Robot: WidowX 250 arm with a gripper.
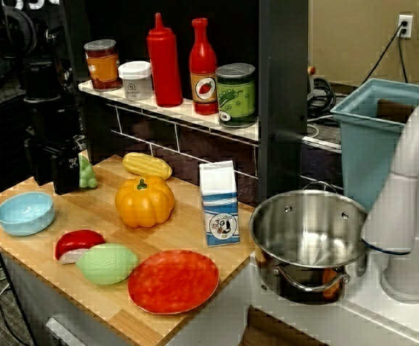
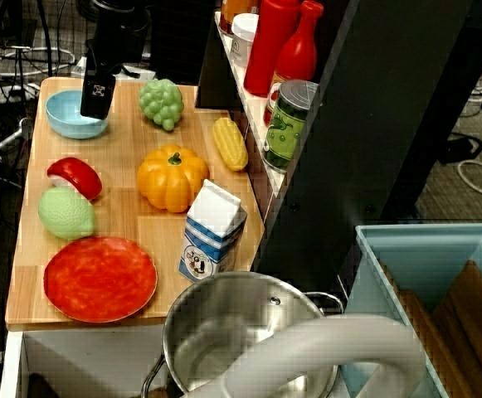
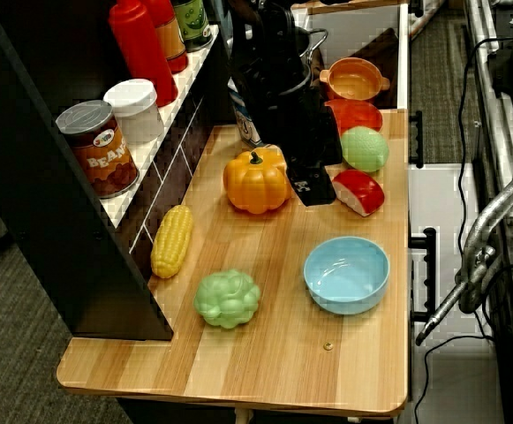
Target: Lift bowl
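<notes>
Light-blue, round, shallow plastic bowl sits upright near a corner of the wooden worktop, close to its front edge. Above the board beside it hangs the black gripper; its jaws cannot be made out. An orange plastic pumpkin stands mid-board, bumpy green grapes nearer the back edge.

Bowl beside grapes, near table edge
</notes>
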